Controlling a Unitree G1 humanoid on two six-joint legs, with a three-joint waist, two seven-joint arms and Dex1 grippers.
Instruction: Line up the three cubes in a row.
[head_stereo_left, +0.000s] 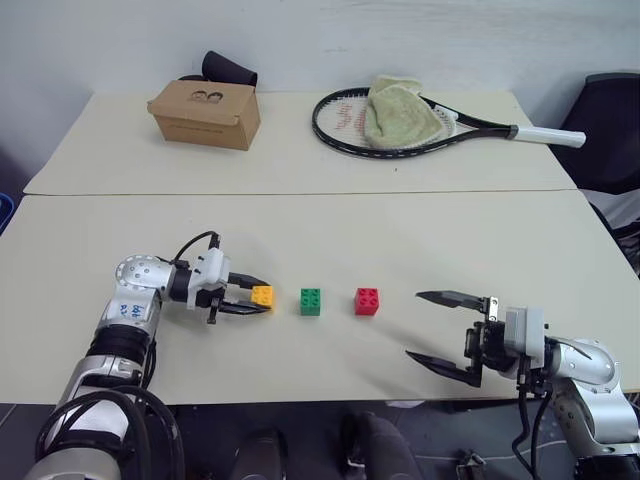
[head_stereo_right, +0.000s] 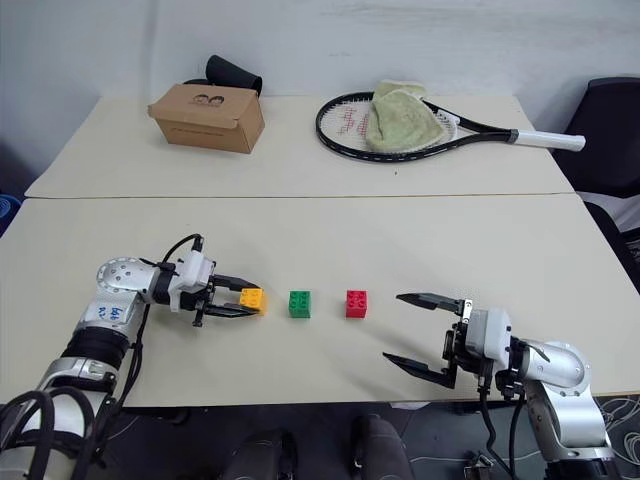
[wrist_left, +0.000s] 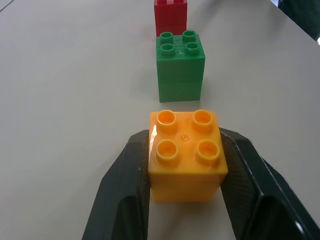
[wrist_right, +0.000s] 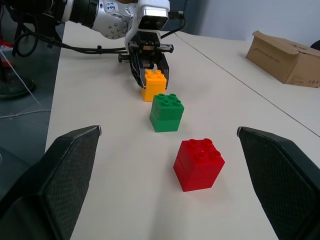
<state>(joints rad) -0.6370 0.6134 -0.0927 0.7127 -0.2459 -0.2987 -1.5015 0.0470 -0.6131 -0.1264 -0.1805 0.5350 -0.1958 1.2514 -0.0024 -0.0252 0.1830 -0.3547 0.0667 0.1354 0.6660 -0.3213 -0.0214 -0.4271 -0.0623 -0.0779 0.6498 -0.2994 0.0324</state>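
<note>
Nearest the camera, at five o'clock, the right gripper is held spread wide and empty above the table. At the centre, the green cube and red cube are set in a line, apart, with the yellow cube at nine o'clock of the green one. It is flanked by the left gripper, whose fingers lie against its sides; the grip seems barely loosened. A careless retreat could drag that cube askew. At twelve o'clock a box, a racket and a cloth are seen.
</note>
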